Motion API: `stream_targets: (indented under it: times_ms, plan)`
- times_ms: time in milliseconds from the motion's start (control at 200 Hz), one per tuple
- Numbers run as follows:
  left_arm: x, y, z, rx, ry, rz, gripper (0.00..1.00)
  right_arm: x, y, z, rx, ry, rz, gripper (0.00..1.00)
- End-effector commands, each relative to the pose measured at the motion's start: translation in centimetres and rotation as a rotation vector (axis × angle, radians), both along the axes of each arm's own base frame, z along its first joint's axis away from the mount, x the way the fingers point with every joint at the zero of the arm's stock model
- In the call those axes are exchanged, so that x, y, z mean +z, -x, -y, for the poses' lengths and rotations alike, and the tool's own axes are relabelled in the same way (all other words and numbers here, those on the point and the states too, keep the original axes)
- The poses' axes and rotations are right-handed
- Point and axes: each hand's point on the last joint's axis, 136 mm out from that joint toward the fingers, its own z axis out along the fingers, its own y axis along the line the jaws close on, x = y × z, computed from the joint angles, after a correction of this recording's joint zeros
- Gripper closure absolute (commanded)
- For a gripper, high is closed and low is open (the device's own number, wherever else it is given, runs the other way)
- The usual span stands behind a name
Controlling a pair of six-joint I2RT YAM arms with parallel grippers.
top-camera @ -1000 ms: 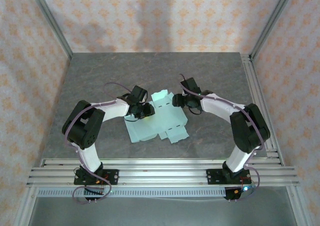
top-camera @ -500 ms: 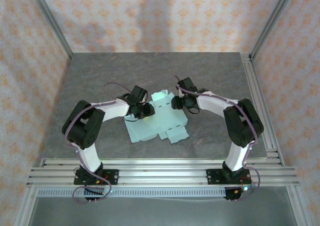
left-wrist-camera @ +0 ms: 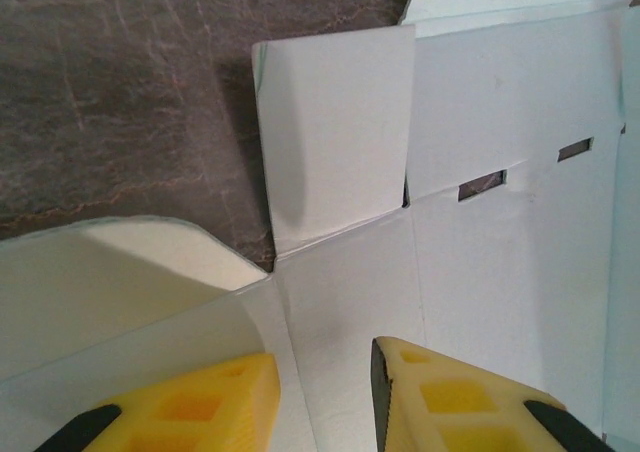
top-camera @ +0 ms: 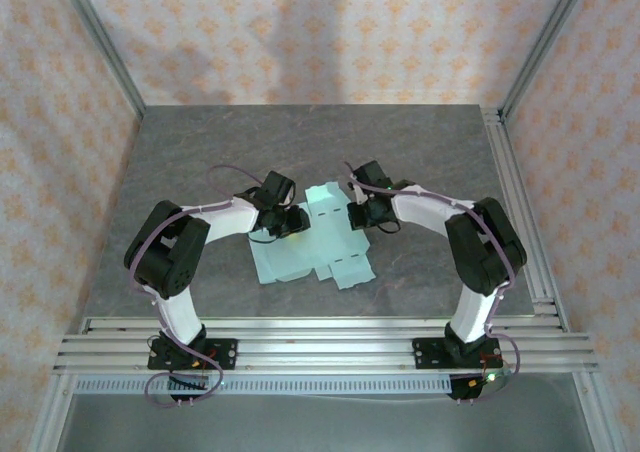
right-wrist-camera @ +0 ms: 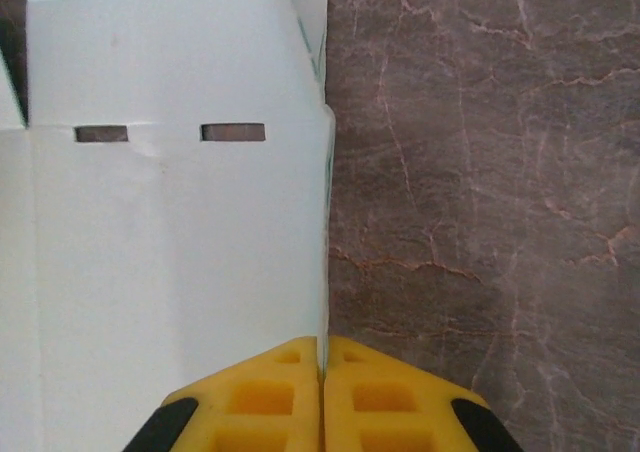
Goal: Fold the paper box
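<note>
dark marbled tabletop, patterned walls

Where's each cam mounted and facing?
Top external: above and behind the arm bases, looking down on the table; left arm and right arm show.
Left wrist: on the left arm, looking down at the paper box; parted jaws show.
Right wrist: on the right arm, facing the box's edge; jaws shut on it.
Shared: all three see the box.

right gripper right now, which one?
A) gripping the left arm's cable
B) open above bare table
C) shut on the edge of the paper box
C: in the right wrist view, the right gripper has its yellow fingers pressed together, with the thin edge of the paper box running down between them.
</note>
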Motion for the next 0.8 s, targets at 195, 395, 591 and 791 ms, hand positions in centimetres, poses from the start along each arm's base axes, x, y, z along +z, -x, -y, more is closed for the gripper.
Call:
stream_targets:
  times_ms: [195, 395, 591, 791]
  plan:
    - [-1.8, 2.2, -1.8, 0.013, -0.087, -0.082, 0.66, 2.3, -0.6, 0.3, -0.06, 0.034, 0.096, 0.59]
    - [-2.2, 2.4, -1.9, 0.013, -0.094, -0.089, 0.66, 5.6, -4.7, 1.2, -0.301, -0.153, 0.162, 0.45]
    - [-2.3, 2.4, -1.9, 0.011, -0.091, -0.088, 0.66, 4.3, -7.9, 2.9, -0.481, -0.125, 0.058, 0.46]
    - [-2.4, 2.4, -1.8, 0.013, -0.086, -0.086, 0.66, 2.3, -10.0, 2.5, -0.544, -0.087, -0.002, 0.52]
